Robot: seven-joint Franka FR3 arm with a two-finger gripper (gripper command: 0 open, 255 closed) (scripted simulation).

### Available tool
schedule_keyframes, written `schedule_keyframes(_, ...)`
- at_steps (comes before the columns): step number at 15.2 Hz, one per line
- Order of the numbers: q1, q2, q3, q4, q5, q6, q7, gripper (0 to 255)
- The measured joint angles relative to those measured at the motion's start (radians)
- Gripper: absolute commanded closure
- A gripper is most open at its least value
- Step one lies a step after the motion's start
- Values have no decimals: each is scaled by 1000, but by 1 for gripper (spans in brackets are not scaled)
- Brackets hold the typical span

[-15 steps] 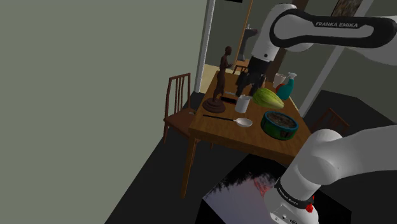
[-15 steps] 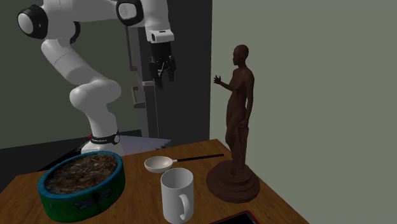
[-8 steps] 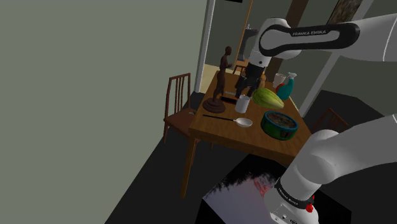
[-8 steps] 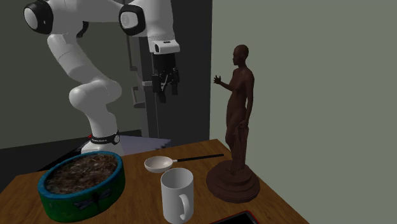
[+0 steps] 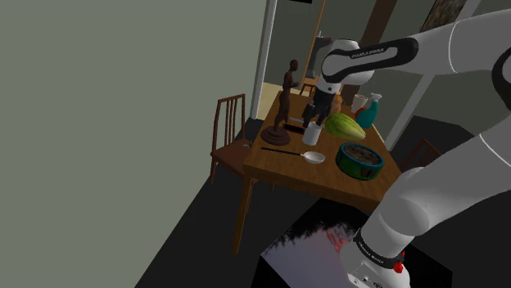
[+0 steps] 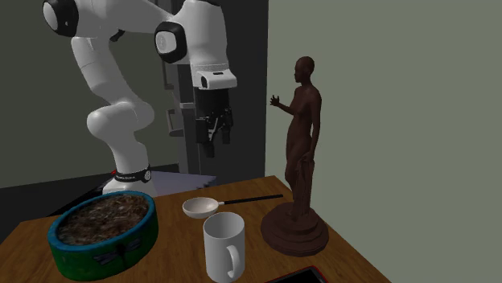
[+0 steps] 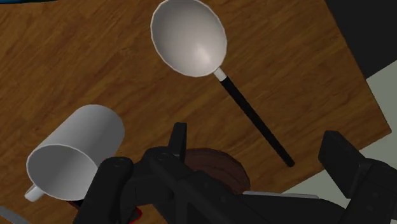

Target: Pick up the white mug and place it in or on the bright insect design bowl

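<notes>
"Over the desk (image 6: 177, 241), what's changed?"

"The pincer (image 6: 214, 143) has come down toward the white mug (image 6: 225, 248). Its fingers are spread wide, with nothing held."

"And the mug?"

"Untouched. It's upright on the desk between the insect bowl (image 6: 121, 249) and the dark statue (image 6: 299, 161). From the wrist it sits beside one finger (image 7: 178, 139), not between the two. I'd judge the descent is only half done, and a sideways shift is needed before any grasp."

white mug (image 7: 70, 156) upright | white ladle (image 7: 189, 38) near it | both on wooden table (image 7: 76, 57)
</notes>
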State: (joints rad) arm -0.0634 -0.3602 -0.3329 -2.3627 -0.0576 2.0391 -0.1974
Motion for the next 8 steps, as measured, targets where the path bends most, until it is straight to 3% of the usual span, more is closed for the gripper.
schedule_keyframes(8, -23, 272, -105, 152, 44, 126, -177, 0)
